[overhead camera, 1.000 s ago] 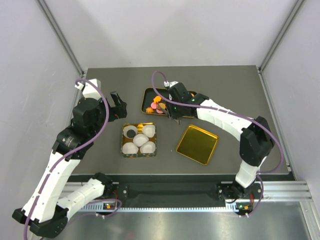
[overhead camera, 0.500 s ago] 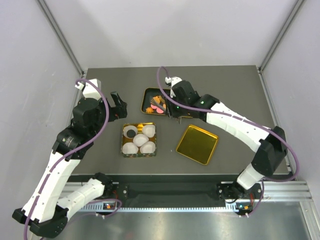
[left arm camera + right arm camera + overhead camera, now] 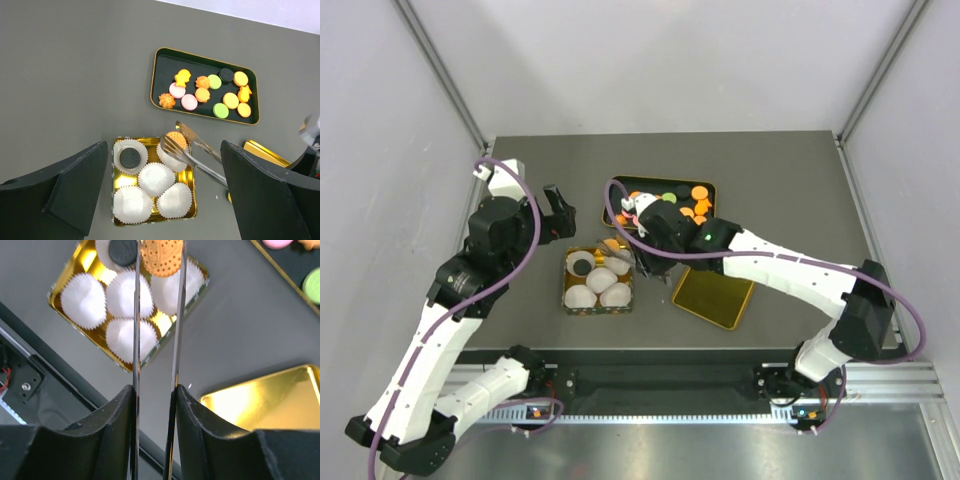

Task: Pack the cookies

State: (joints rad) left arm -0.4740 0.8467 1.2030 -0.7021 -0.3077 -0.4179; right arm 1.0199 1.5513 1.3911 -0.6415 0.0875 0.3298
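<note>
the right claw (image 3: 152, 395), clamped narrow on the tongs (image 3: 198, 162), has swung from the black tray (image 3: 161, 62) by the table's far edge to the gold tin (image 3: 188, 175). its orange cookie (image 3: 161, 257) now hangs over a paper cup (image 3: 170, 159), likely ready to drop. the left claw (image 3: 557, 212) is wide and holds nothing.

Fifteen cookies (image 3: 230, 100), five paper cups (image 3: 156, 178) and three trays (image 3: 167, 67).

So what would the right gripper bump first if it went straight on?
Probably the white paper cup in the gold square tin, right under the orange round cookie in its metal tongs. Depth is unclear.
</note>
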